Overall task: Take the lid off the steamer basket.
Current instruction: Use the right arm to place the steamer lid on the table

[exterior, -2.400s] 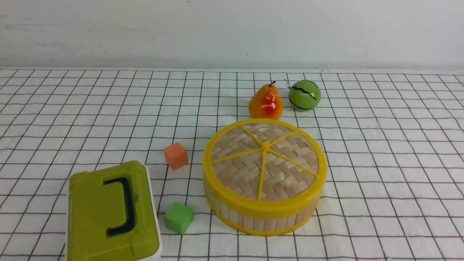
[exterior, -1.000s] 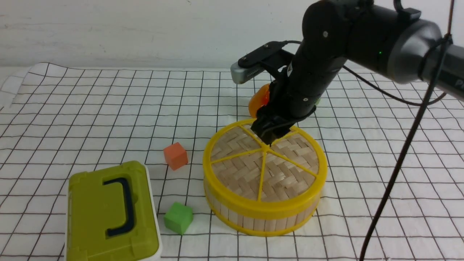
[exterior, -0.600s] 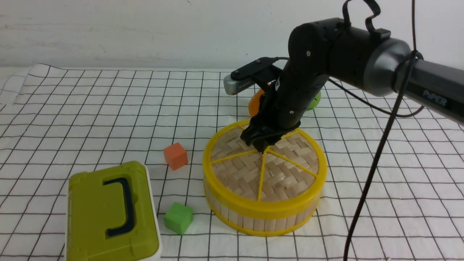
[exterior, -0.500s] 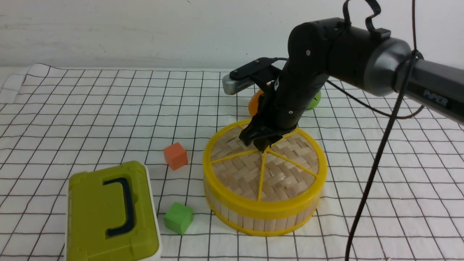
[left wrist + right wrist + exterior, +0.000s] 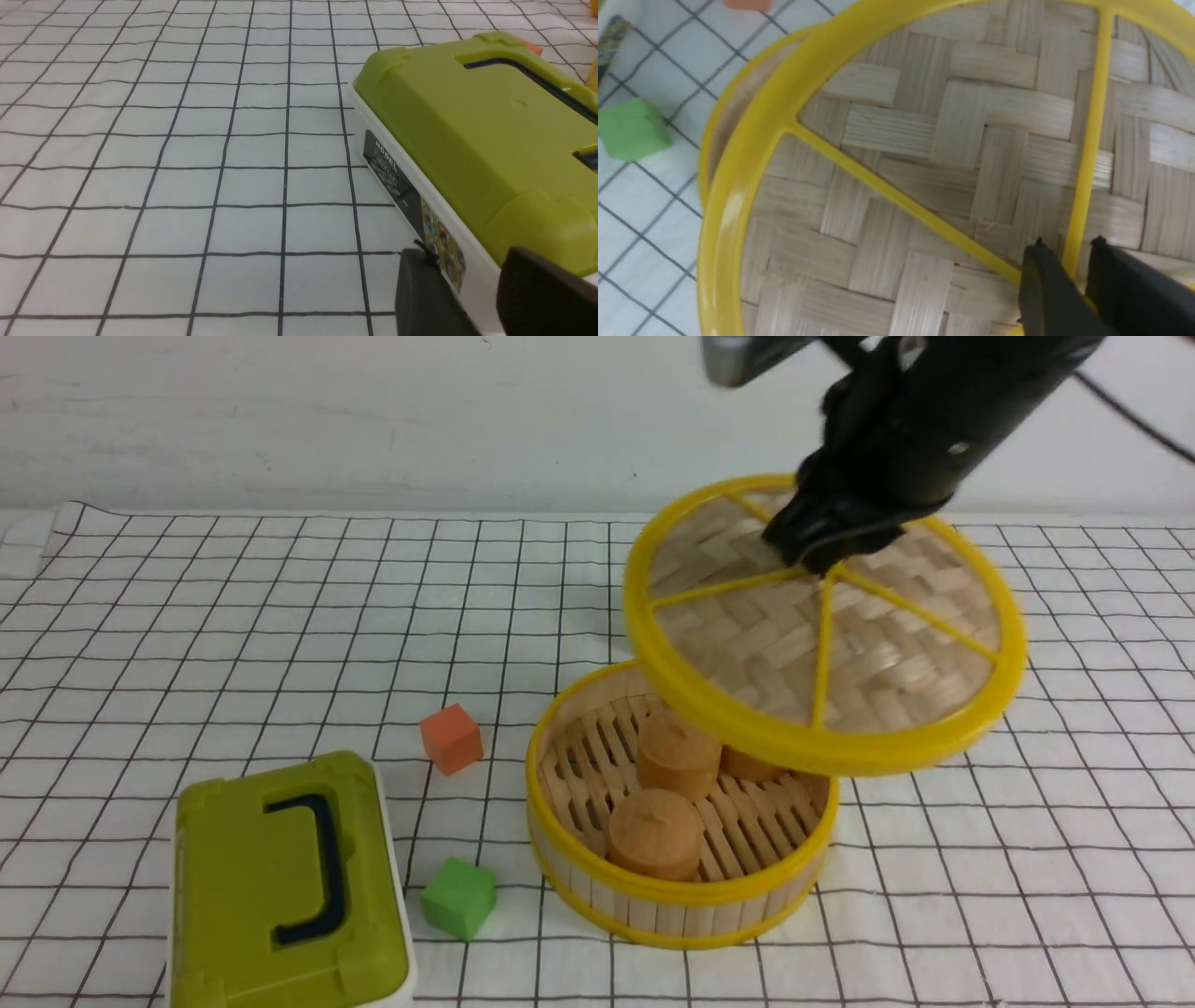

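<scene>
Pinching the lid (image 5: 747, 644) at its hub with the right claw (image 5: 822, 560); held clear, tilted, overhanging the basket (image 5: 672, 896) at its far right rim. Open cloth (image 5: 1074, 821) to the right. Parted, empty left claw (image 5: 467, 263) beside the box (image 5: 467, 130).

Bright, even light leaves only faint, soft shadows on the counter (image 5: 233, 616) around the basket (image 5: 672, 887), the raised lid (image 5: 822, 644) and arm (image 5: 943, 411) smear with motion blur, its rim shows a pale sheen, and the close right fingers (image 5: 1045, 289) sit out of focus.

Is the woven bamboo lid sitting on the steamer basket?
No, the right claw holds the yellow-rimmed woven lid above the open bamboo-slat basket.
</scene>
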